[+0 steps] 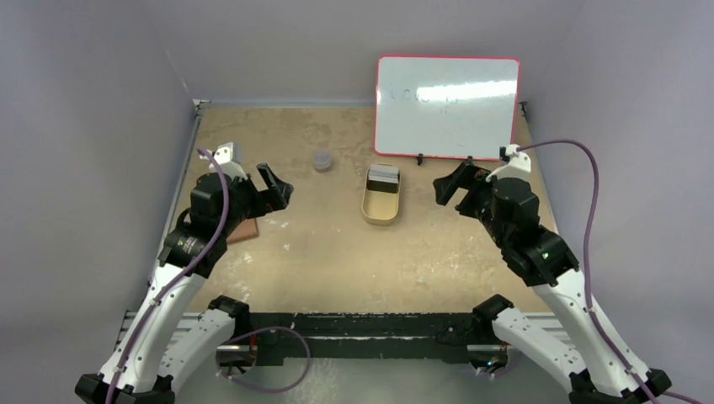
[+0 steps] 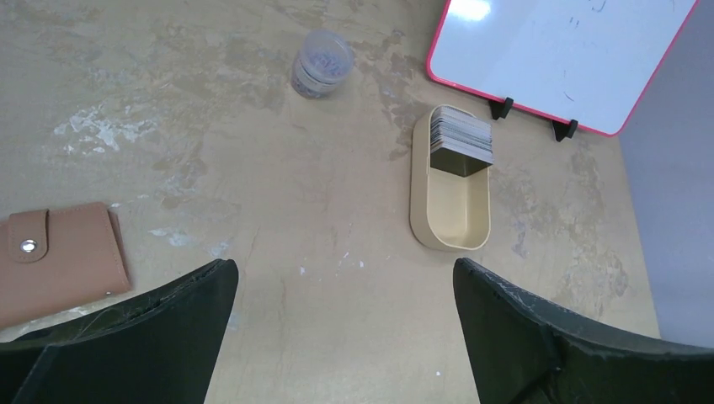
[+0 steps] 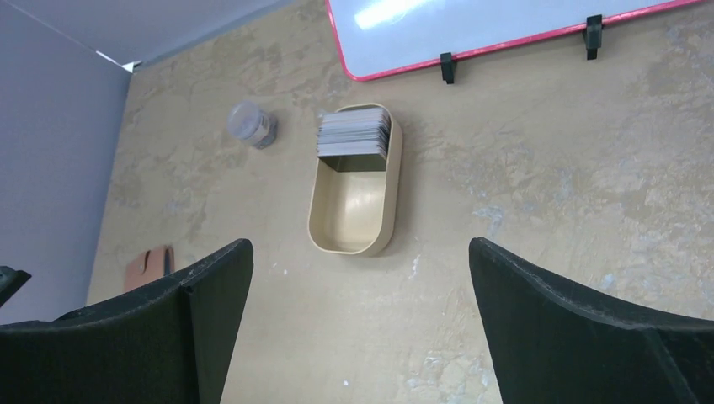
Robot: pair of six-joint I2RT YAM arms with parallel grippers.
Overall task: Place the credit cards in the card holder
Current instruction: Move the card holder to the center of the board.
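While both pairs of jaws are held wide apart and empty, the stack of thin grey-blue plastic credit cards [image 2: 460, 135] is seen packed, apparently on edge, into the far end of the tan oval metal tin [image 2: 450, 227]. The tin's long axis runs away from the arm bases. It is set between the arms and is judged somewhat nearer the right gripper [image 1: 450, 189] than the left gripper [image 1: 274, 189]. The reddish-brown leather-like card holder [image 2: 55, 261] is laid flat and snapped shut close by the left arm, well apart from the tin. The cards are judged best reached from the right, the holder from the left.
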